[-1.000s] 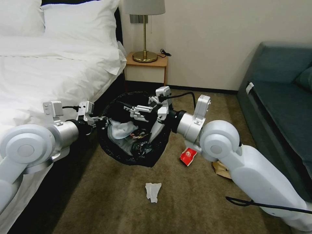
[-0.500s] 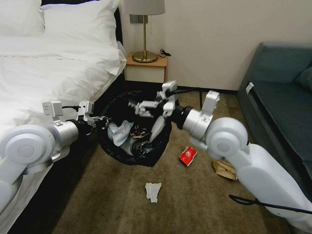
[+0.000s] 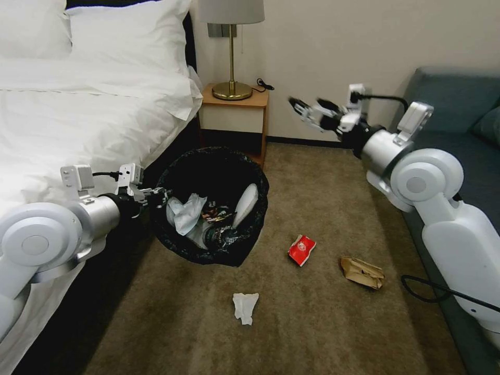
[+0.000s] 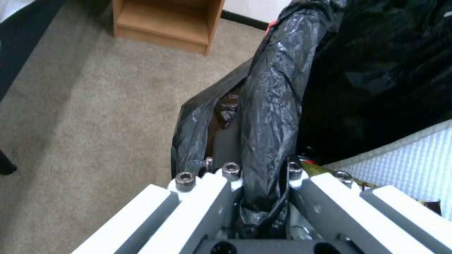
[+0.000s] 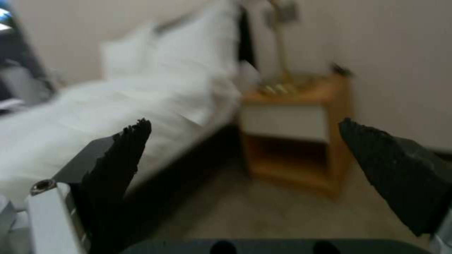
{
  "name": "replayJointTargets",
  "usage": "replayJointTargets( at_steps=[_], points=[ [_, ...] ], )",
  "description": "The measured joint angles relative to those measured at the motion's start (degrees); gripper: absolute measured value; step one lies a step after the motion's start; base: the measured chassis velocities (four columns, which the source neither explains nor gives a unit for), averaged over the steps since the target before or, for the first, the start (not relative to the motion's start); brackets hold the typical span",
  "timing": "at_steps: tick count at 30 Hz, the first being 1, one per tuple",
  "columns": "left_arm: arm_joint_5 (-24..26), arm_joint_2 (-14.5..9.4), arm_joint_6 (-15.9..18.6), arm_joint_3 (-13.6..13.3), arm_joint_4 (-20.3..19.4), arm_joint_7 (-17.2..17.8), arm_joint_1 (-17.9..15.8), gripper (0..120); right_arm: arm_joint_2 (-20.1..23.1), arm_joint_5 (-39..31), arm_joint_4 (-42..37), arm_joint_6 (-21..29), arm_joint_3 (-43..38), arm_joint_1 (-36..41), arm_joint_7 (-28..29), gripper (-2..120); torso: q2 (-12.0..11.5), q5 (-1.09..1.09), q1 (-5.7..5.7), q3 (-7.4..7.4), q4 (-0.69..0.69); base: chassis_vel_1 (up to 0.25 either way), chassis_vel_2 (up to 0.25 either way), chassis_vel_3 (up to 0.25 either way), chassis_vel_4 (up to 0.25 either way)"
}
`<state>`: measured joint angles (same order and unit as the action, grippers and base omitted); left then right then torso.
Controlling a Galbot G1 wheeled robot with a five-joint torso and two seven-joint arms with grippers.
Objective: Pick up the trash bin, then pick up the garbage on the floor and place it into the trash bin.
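Two grippers, two very different jobs. Up high, the right gripper [image 3: 308, 109] hangs in the air in front of the wall near the nightstand [image 3: 235, 109], its dark serrated fingers [image 5: 123, 155] spread wide with nothing between them. Everything it might fetch lies below it and back toward the robot on the floor [image 3: 323, 219]: the red packet [image 3: 301, 249] is the closest, the brown paper bag [image 3: 363, 272] sits just beyond that toward the sofa [image 3: 458, 172], and the white tissue [image 3: 245, 307] lies nearest the robot's base. The paper bag's long axis runs roughly across the carpet, from the bed [image 3: 78, 104] side toward the sofa side; I judge the right arm to be the nearer one for all three pieces, as the other arm is occupied.

The left gripper [image 3: 156, 195] is pressed together on the rim of the trash bin [image 3: 213, 166], pinching the folded black liner, and holds the bin tilted beside the bed's edge with its mouth facing out over the carpet.

The liner is thin, crinkly and glossy, likely slippery. Inside lie a crumpled pale tissue, a white slipper standing on end and some shiny wrappers. The packet looks crushed and stiff, the tissue soft and limp, the carpet short and matte.
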<state>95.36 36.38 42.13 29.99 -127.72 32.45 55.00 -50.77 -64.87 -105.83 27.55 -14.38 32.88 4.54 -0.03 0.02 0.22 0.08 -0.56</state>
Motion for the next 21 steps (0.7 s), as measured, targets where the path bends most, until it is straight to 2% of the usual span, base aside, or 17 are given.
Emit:
replayJointTargets(
  at_steps=[4,6,7,10,12,16,21],
  points=[
    [0.0,0.0,0.0,0.1,-0.2,0.0,0.0,1,0.0,3.5,4.4,-0.4,0.0,2.5,-1.7,100,0.0,-0.03,0.00,-0.01,0.00,0.000,0.000,0.000,0.000],
    [0.0,0.1,0.0,0.1,-0.4,0.0,0.1,1,-0.4,6.5,8.7,-1.3,0.2,4.4,-2.8,100,0.0,0.01,0.00,0.00,0.00,0.000,0.000,0.000,0.000],
    [0.0,0.0,0.0,0.3,-0.7,0.0,0.3,1,-0.9,8.9,13.5,-2.2,0.4,6.1,-4.0,100,0.0,-0.03,0.00,-0.01,0.00,0.000,0.000,0.000,0.000],
    [0.1,-0.3,0.0,0.4,-0.9,0.0,0.4,1,-1.3,11.6,17.9,-3.3,0.7,7.6,-5.4,100,0.0,-0.01,0.00,0.00,0.00,0.000,0.000,0.000,0.000],
    [0.2,-0.6,0.0,0.6,-1.1,0.0,0.5,1,-2.2,16.2,24.8,-4.9,1.0,10.1,-8.0,100,0.0,-0.03,0.00,0.00,-0.01,0.000,0.000,0.000,0.000],
    [0.2,-0.8,0.0,0.6,-1.2,-0.4,0.5,1,-3.5,17.5,29.3,-5.4,1.4,11.8,-8.1,100,0.0,0.00,0.00,0.00,0.00,0.000,0.000,0.000,0.000],
    [0.3,-1.0,0.0,0.6,-1.7,-0.6,0.9,1,-5.7,21.1,38.6,-6.6,1.4,13.1,-8.6,100,0.0,-0.03,0.00,0.00,0.00,0.000,0.000,0.000,0.000]
  ],
)
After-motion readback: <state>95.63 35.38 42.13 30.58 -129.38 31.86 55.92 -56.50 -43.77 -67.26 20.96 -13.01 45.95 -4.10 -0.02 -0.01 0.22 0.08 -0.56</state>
